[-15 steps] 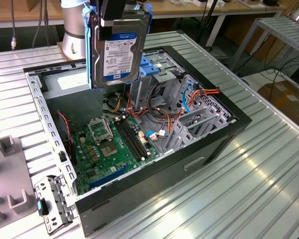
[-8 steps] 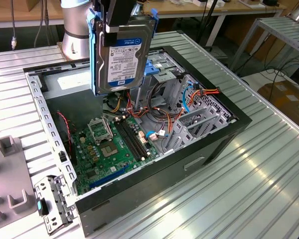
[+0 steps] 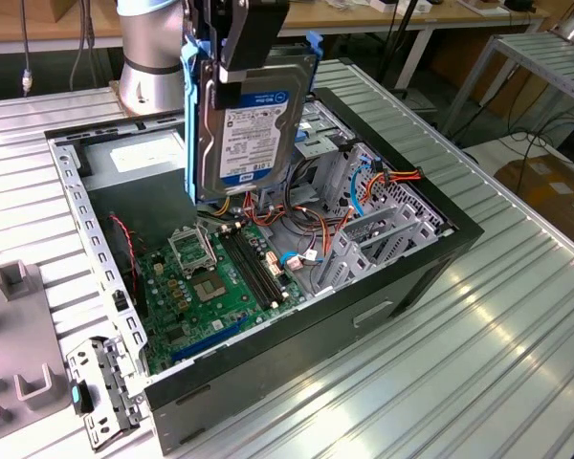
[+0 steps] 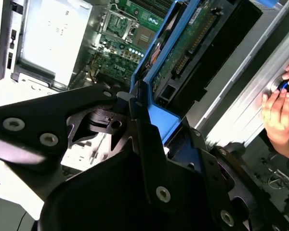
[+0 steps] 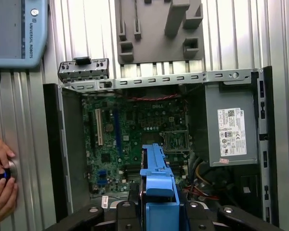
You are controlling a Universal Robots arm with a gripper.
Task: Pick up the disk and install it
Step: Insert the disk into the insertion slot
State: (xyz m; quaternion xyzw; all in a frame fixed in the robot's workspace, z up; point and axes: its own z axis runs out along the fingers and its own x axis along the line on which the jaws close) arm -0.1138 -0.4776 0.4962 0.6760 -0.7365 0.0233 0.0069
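Overhead, the jaws grip the disk (image 3: pixel 244 129) at its top end, holding it upright on edge, white blue-banded label showing, above the open case (image 3: pixel 297 335); its lower edge hangs over the motherboard (image 3: pixel 210 277), clear of the case walls.

Open computer case (image 3: pixel 297 356) with green motherboard (image 3: pixel 210 287) on ribbed table (image 3: pixel 478 363).

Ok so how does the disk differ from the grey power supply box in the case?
The disk hangs on edge in the gripper above the open case; the power supply box sits flat inside it. The disk wears blue side rails, the box is plain grey. Both carry a white label.
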